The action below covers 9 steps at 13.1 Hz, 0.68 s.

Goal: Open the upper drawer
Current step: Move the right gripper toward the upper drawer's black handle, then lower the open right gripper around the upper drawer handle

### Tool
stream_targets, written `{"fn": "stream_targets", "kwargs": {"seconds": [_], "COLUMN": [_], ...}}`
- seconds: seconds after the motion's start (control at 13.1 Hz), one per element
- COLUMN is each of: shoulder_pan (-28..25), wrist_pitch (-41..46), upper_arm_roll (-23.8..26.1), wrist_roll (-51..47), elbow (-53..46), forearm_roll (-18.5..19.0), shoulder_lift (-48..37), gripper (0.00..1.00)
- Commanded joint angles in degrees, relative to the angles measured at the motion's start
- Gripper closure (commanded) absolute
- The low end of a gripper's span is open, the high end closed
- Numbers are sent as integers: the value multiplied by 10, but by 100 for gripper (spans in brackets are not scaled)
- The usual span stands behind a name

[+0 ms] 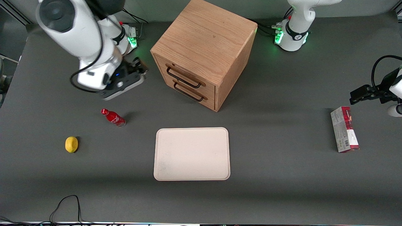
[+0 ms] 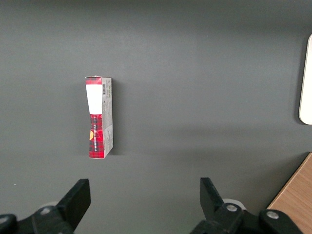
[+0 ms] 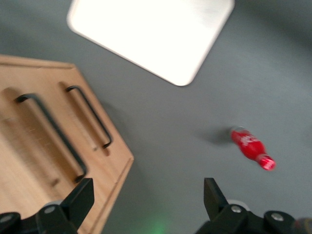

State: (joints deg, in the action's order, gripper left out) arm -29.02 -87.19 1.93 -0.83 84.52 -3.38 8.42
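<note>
Oak upper drawer [image 1: 185, 75], black wire handle [image 1: 183, 78]; parted gripper [image 3: 146, 200] beside.

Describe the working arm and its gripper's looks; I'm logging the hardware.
The working right arm has glossy white rounded shells with dark joint caps, a black cable looping beside its wrist, and green lights at its base. Its gripper is black, with two wedge-shaped fingers and silver screws.

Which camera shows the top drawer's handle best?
The front view: the upper drawer shows shut, its whole black handle above the bottom drawer's. The right wrist view shows both handles blurred, past the open hand, which hovers beside the cabinet. The left wrist view shows only a cabinet corner.
</note>
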Motion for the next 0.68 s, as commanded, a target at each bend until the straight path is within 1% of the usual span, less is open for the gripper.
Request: {"fn": "stream_targets", "kwargs": {"seconds": [0.0, 0.15, 0.3, 0.46, 0.53, 0.61], "shoulder_pan": [-66, -84, -86, -84, -85, -89], "wrist_pitch": [0, -14, -25, -25, -25, -26], "upper_arm_roll": [-9, -9, -9, -10, -10, -10], "wrist_roll": [7, 14, 107, 171, 198, 196], "elbow": [-17, -16, -29, -35, -34, -34], "forearm_roll": [-10, -10, -10, -11, -12, -13], "shoulder_lift": [19, 27, 42, 50, 52, 52], "gripper": [0, 0, 0, 0, 0, 0]}}
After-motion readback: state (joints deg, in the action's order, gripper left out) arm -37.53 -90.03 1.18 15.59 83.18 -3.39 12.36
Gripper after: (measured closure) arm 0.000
